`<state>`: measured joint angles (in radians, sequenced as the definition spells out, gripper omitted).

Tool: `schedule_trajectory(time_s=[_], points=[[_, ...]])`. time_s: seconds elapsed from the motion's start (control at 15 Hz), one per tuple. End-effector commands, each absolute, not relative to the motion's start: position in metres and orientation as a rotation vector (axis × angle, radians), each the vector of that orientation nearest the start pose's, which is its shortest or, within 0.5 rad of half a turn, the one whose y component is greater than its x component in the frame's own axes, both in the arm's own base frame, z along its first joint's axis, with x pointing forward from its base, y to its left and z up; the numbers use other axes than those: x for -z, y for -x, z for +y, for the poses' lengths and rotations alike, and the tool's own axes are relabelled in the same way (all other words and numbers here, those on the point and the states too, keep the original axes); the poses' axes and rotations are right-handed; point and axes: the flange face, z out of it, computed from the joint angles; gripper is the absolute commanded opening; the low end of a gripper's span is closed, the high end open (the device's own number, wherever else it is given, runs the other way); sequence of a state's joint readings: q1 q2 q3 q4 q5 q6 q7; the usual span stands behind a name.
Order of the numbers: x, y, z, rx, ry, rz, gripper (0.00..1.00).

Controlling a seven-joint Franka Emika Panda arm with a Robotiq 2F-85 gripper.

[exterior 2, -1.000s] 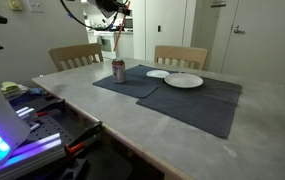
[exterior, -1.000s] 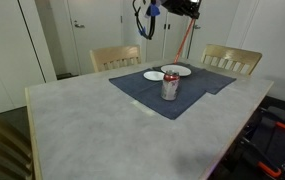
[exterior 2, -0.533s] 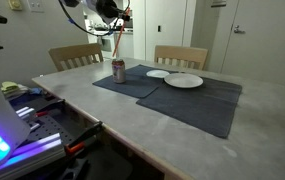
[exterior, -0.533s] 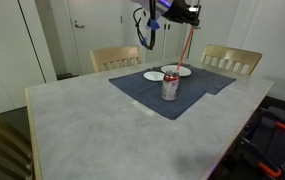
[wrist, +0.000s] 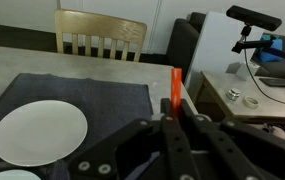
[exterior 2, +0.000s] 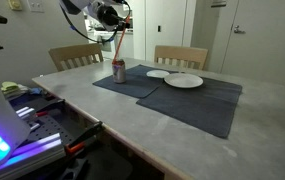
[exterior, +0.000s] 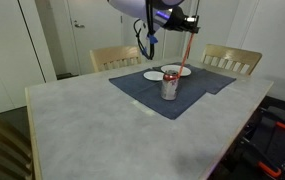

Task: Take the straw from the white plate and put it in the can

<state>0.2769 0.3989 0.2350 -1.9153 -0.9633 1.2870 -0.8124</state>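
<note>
My gripper (exterior: 183, 22) is shut on the red-orange straw (exterior: 185, 48) and holds it nearly upright above the can (exterior: 170, 85). The straw's lower end is at or just above the can's top; I cannot tell whether it is inside. Both exterior views show this; from the opposite side I see the gripper (exterior 2: 117, 20), the straw (exterior 2: 118, 45) and the can (exterior 2: 119, 71). The wide white plate (exterior: 178, 70) (exterior 2: 183, 81) lies empty beyond the can. In the wrist view the straw (wrist: 176, 85) sticks out between the shut jaws (wrist: 176, 118), with the plate (wrist: 37, 133) to the left.
A smaller white dish (exterior: 154, 75) (exterior 2: 158, 73) lies beside the plate on the dark blue cloth (exterior: 142, 92). Two wooden chairs (exterior: 115, 57) (exterior: 232, 58) stand at the table's far edge. Equipment stands beside the table (exterior 2: 22, 120).
My gripper has come down and moved slightly, and has brought the straw's lower end down to the top of the can. Plate, dish and can have not moved.
</note>
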Motion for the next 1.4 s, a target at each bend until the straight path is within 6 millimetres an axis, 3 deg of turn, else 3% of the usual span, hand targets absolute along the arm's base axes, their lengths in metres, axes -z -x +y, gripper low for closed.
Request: schedule_trajectory(time_s=[0.0,0.4,1.33], points=[[-0.297,-0.523,0.164,1.266,-1.466,1.478,0.02],[-0.31,-0.531,0.171,1.187,-1.499,1.462,0.02],[-0.324,-0.526,0.166,1.245,-1.488,1.396,0.02]])
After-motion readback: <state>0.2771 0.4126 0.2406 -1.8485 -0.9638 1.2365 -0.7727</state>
